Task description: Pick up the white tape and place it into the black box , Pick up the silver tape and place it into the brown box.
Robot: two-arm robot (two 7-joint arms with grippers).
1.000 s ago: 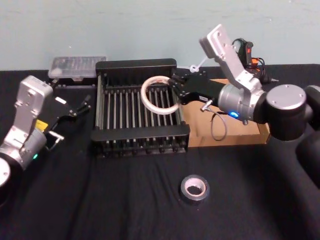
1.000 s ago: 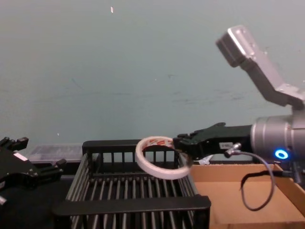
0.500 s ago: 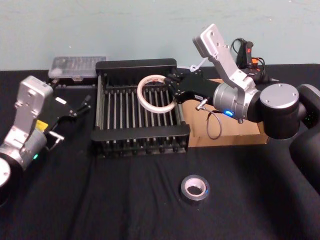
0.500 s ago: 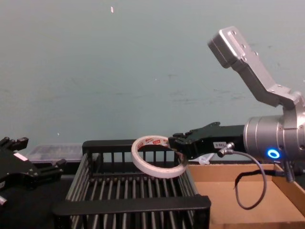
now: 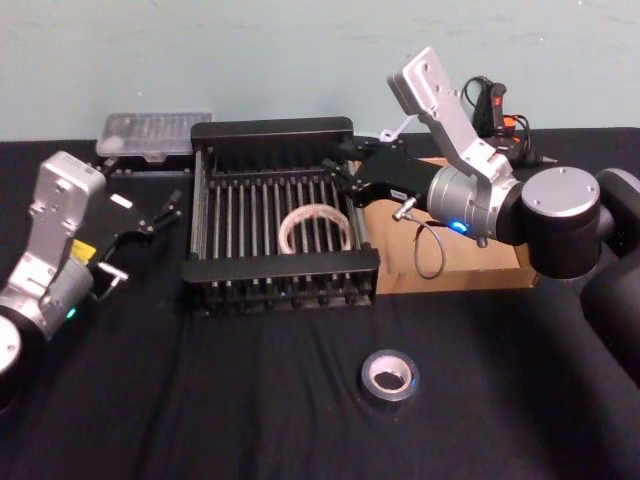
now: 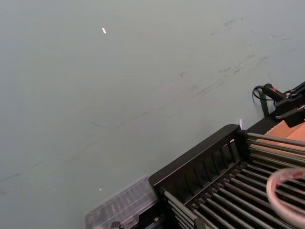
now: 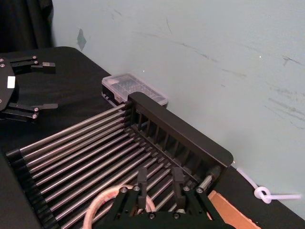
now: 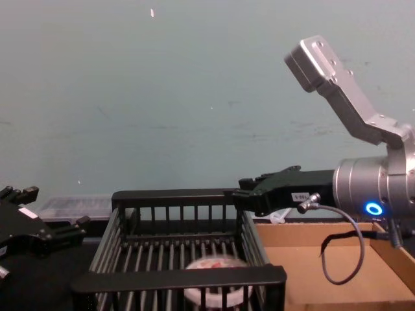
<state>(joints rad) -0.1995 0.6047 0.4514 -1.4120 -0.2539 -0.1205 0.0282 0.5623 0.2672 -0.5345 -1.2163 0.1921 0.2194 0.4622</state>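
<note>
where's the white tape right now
The white tape lies on the barred floor of the black box, toward its right side in the head view, below and in front of the right gripper, whose jaws are open.

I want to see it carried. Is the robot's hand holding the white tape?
No, the white tape lies on the black box floor, below the open right gripper.

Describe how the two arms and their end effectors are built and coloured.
Both arms have silver-grey metal links. The right arm has a round dark-grey joint, a glowing blue ring light and a thin looped black cable. Its right end effector is black with slim fingers. The left end effector is black too, with a white label.
</note>
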